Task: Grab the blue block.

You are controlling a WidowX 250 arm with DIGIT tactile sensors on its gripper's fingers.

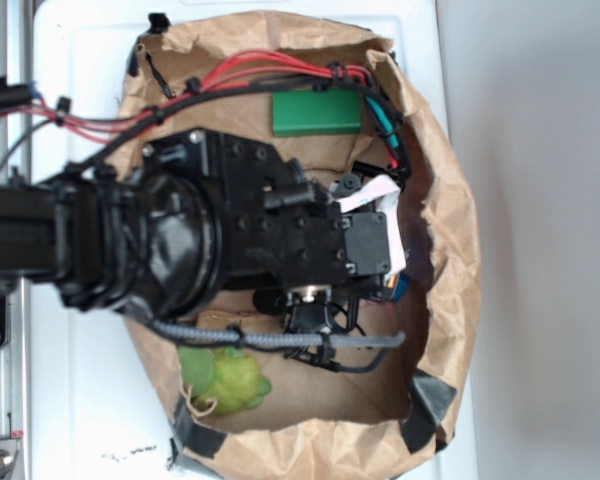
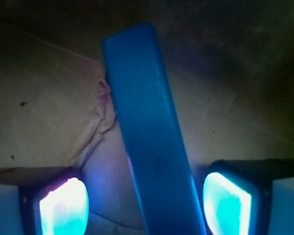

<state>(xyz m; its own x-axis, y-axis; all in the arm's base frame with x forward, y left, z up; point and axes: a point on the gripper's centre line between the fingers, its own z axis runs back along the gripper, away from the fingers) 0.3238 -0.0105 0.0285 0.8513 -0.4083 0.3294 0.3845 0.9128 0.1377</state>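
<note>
Brown paper bag under blue block

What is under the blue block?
The blue block lies on brown paper, crumpled and torn at its left edge. The paper directly beneath it is hidden. The open pincer straddles its near end, one finger each side.

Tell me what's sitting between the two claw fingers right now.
The blue block lies between the claw fingers, slightly tilted, with a gap on each side. The wrist view shows it; the exterior view hides it behind the arm.
</note>
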